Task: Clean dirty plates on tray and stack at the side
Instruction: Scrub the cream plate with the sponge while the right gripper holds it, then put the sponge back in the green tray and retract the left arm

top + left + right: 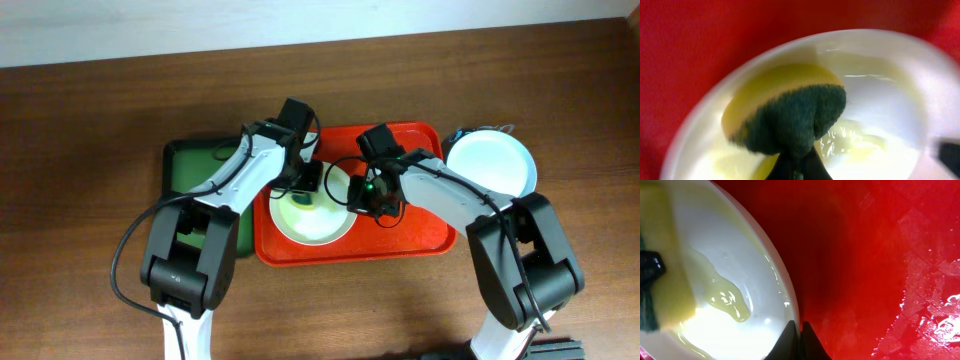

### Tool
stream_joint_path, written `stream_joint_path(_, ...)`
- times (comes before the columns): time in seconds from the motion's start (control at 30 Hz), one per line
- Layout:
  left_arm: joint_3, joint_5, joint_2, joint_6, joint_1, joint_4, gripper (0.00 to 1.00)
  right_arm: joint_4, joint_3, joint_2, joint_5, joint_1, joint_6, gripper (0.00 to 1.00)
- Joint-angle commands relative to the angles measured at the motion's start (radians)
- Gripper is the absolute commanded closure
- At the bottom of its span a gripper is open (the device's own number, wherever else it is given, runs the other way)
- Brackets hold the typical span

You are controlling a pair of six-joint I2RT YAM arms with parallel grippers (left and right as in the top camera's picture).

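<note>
Over the tray (400, 243), overhead: plate (312, 218) sits left of tray centre, left hand (309, 183) above it, right hand (373, 197) at its rim. Another plate (490, 162) lies on the table (100, 100) just off the tray's right edge.

Left wrist: hand clamped on sponge (790, 115), pressed into the wet plate.

Right wrist: hand pinched together on the plate rim.

Plate prob. light, stiff, v. slippery w/ soapy film. Hold by the rim, not the face.
</note>
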Motion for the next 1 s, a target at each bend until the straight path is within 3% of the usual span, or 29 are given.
stream_joint_path(0.0, 0.068, 0.150, -0.035, 0.051, -0.008, 0.006, 1.00, -0.005, -0.015, -0.003, 0.025, 0.006, 0.005, 0.96)
stream_joint_path(0.23, 0.033, -0.094, -0.056, 0.050, 0.013, -0.058, 1.00, 0.002, -0.015, -0.003, 0.025, 0.006, 0.005, 0.96)
stream_joint_path(0.37, -0.071, -0.220, -0.016, -0.047, -0.001, -0.034, 1.00, 0.006, -0.015, -0.003, 0.025, 0.006, 0.005, 0.96)
stream_joint_path(0.43, -0.106, -0.153, -0.002, -0.066, -0.001, -0.016, 1.00, 0.005, -0.015, -0.003, 0.025, 0.006, 0.005, 0.96)
stream_joint_path(0.57, -0.105, 0.268, -0.011, 0.014, 0.000, -0.024, 1.00, 0.005, -0.015, -0.003, 0.025, 0.006, 0.005, 0.96)
stream_joint_path(0.63, -0.077, 0.326, -0.041, 0.014, 0.008, -0.039, 1.00, 0.003, -0.015, -0.003, 0.025, 0.006, 0.005, 0.96)
stream_joint_path(0.77, -0.025, 0.149, -0.171, 0.013, 0.083, -0.093, 1.00, 0.002, -0.015, -0.003, 0.025, 0.006, 0.005, 0.96)
stream_joint_path(0.9, -0.024, -0.163, -0.306, 0.008, 0.183, -0.140, 1.00, 0.002, -0.015, -0.003, 0.025, 0.006, 0.005, 0.96)
stream_joint_path(0.97, -0.024, -0.235, -0.321, 0.008, 0.220, -0.164, 1.00, 0.002, -0.015, -0.003, 0.025, 0.006, 0.005, 0.96)
